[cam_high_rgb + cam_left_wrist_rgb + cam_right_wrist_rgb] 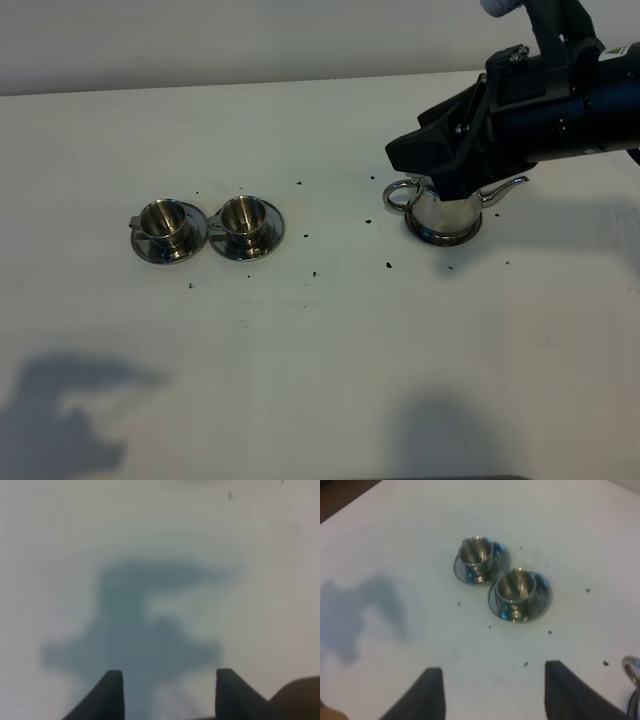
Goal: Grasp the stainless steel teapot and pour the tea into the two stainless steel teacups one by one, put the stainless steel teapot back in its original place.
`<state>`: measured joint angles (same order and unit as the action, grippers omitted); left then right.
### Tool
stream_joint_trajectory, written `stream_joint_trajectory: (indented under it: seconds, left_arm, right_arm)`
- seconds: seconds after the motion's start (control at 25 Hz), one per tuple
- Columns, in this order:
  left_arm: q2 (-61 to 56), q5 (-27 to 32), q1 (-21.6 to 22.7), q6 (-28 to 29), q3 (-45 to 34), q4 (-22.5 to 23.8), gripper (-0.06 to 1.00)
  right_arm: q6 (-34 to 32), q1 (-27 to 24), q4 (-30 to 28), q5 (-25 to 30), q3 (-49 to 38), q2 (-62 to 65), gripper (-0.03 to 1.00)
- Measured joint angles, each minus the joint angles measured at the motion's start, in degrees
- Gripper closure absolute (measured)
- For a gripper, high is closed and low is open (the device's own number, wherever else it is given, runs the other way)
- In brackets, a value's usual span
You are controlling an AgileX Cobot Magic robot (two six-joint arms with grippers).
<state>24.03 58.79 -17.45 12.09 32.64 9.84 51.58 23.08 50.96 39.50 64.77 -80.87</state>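
Two stainless steel teacups (163,222) (243,220) stand side by side left of centre on the white table (320,350), each upright on its own round saucer (165,257). The saucer rims are touching or all but touching. The stainless steel teapot (445,215) stands upright well to their right, near the far right part of the table. Its loop handle (398,195) faces the cups and its thin spout (505,190) points away from them. The lid is hidden under the black right arm, which reaches in from the right edge and sits over the top of the pot. Whether the arm touches the pot cannot be told from the high view. The right gripper (495,695) is spread wide with only bare table between its fingers and grips nothing. Its wrist view looks past the fingertips to both cups, with a sliver of the teapot's handle just beside one finger. The left gripper (167,695) is also spread wide and empty. It hangs over plain tabletop above its own blurred shadow (145,625), and the high view does not show it. Small dark specks (388,265) lie scattered on the table between the cups and the pot.
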Motion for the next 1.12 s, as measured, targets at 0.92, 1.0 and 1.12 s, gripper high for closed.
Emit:
stream_joint_trajectory:
  seconds: [0.92, 1.0, 1.12]
  left_arm:
    - [-16.1, 2.0, 0.0, -7.4, -3.5, -6.2, 0.51]
    - [-16.1, 1.9, 0.0, -7.4, -3.5, -6.2, 0.51]
    - [-16.1, 1.9, 0.0, -7.4, -3.5, -6.2, 0.51]
  right_arm:
    - [-0.1, 2.4, 0.4, 1.7, 8.7, -7.0, 0.53]
    - [0.3, 2.4, 0.4, 1.6, 8.7, -7.0, 0.53]
    - [0.5, 2.4, 0.4, 1.3, 8.7, -7.0, 0.53]
